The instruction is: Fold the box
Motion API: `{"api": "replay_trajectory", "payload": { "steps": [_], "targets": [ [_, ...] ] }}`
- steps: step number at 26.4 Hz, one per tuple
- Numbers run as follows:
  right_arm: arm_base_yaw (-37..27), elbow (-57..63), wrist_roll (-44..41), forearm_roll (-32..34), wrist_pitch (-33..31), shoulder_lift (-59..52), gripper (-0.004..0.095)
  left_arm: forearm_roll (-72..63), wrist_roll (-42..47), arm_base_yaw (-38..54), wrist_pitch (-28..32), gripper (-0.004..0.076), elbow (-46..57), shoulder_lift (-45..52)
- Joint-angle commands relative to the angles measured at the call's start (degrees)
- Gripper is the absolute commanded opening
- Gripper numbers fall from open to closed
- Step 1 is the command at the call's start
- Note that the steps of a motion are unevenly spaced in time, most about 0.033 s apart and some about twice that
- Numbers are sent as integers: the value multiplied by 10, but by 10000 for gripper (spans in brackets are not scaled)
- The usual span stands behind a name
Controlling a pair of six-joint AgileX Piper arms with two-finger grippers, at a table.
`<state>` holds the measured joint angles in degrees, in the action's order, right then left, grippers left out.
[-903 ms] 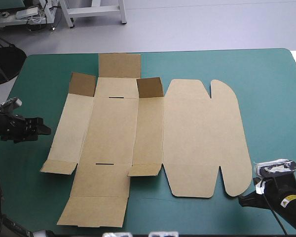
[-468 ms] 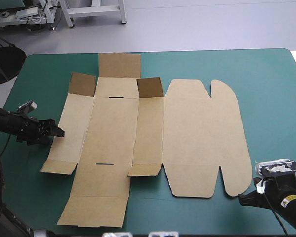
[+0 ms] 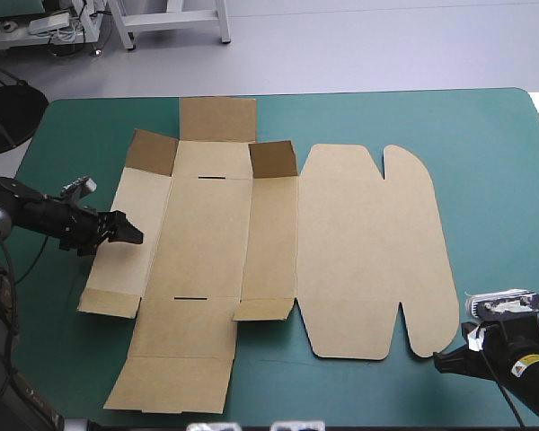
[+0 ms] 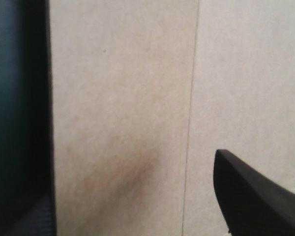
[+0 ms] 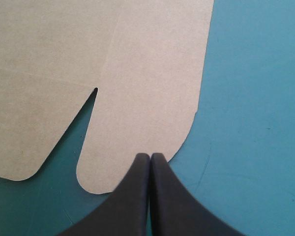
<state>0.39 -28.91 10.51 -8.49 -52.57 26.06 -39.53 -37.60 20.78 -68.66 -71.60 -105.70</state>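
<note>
We see the brown box (image 3: pixel 341 251) as a flat cut sheet across the middle of the teal-green table (image 3: pixel 494 162), with two small flaps raised at its upper left. At centre left, the left gripper (image 3: pixel 128 233) reaches over the sheet's outer panel, black fingers spread wide. At lower right, the right gripper (image 3: pixel 442 359) has its fingers pressed together at a rounded flap's edge.

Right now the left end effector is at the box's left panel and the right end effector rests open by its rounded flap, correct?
Not open: the right wrist view shows the right end effector shut, its fingers meeting, by the rounded flap of the box. The left end effector is at the left panel.
</note>
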Motion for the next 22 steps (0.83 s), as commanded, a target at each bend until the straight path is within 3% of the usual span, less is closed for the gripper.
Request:
{"api": "replay_trajectory", "payload": {
  "steps": [1,4,6,8,11,12,22],
  "targets": [
    [-5,-14,-1,-6,33,4,-18,-32,7,-25,-56,528,-3,14],
    [-5,-14,-1,-6,33,4,-18,-30,5,-36,-56,503,-3,14],
    [-5,-14,-1,-6,33,4,-18,-30,5,-36,-52,438,-3,14],
    [-5,-14,-1,-6,33,4,-18,-28,5,-36,-47,309,-3,14],
    [-5,-14,-1,-6,33,4,-18,-22,-6,-36,-43,24,-3,14],
    [-5,-14,-1,-6,33,4,-18,-22,-8,-36,-43,-3,-3,14],
    [-5,-14,-1,-6,33,4,-18,7,-18,-58,-56,-9,-69,43]
  ]
}}
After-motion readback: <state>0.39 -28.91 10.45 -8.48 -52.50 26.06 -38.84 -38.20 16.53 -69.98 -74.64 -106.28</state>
